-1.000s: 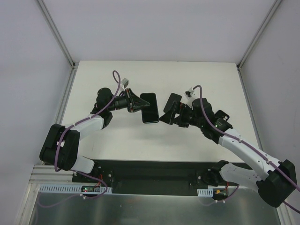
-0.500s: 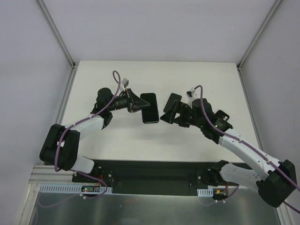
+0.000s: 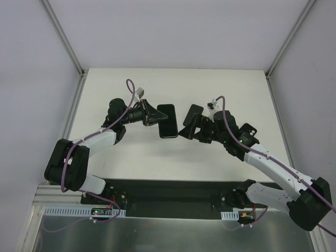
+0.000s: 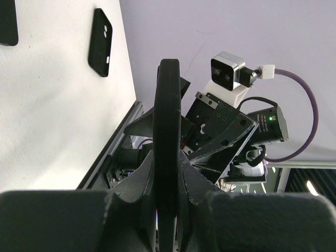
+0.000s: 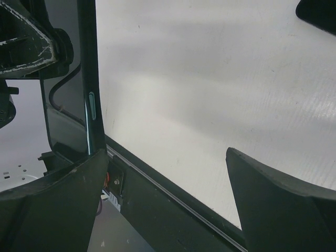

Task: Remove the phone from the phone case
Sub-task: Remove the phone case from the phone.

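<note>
My left gripper (image 3: 152, 116) is shut on the phone (image 3: 168, 121), a black slab held above the table. In the left wrist view the fingers (image 4: 197, 181) clamp it edge-on (image 4: 167, 121). I cannot tell whether a case is still on it. My right gripper (image 3: 185, 127) is open just right of the phone. In the right wrist view (image 5: 165, 155) the phone's dark edge with a side button (image 5: 89, 105) stands at its left finger (image 5: 63, 205). The right finger (image 5: 278, 199) is well apart from it. A black phone case (image 4: 102, 42) with a camera cutout lies on the table.
The table (image 3: 173, 157) is white, with walls on three sides. A black base strip (image 3: 173, 191) runs along its near edge. A second black item lies at the corner of the left wrist view (image 4: 8, 21). A dark object shows at the top right of the right wrist view (image 5: 317, 13).
The right gripper has hardly moved. The left arm and the phone have not moved.
</note>
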`<state>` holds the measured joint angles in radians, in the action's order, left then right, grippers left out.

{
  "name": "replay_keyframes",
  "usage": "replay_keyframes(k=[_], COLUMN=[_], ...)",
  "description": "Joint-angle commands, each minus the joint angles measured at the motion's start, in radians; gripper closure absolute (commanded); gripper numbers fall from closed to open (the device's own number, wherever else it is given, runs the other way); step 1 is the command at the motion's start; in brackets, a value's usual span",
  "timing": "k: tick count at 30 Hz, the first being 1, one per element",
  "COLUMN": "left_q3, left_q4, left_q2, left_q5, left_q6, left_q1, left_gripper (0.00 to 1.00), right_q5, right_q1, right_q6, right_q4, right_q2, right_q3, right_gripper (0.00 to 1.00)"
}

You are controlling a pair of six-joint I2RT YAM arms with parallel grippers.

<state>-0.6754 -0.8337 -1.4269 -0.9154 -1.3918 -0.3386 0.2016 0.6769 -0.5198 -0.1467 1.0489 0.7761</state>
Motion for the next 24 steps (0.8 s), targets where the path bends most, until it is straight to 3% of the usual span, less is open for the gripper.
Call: replay_keyframes(k=[1, 24], left_q3=[-0.027, -0.024], left_q4=[-0.090, -0.097], left_q2=[0.039, 0.037], left_q5=[-0.025, -0.030], left_q6=[-0.001, -0.003], left_q1=[0.003, 0.003], left_gripper=[1.00, 1.00], right_q5=[-0.022, -0.030], right_q1=[0.007, 0.042], right_q6=[0.009, 0.035], right_q4=[0.006, -0.008], right_q2=[-0.046, 0.005], right_q3=[0.026, 0.040], right_gripper=[0.03, 0.03])
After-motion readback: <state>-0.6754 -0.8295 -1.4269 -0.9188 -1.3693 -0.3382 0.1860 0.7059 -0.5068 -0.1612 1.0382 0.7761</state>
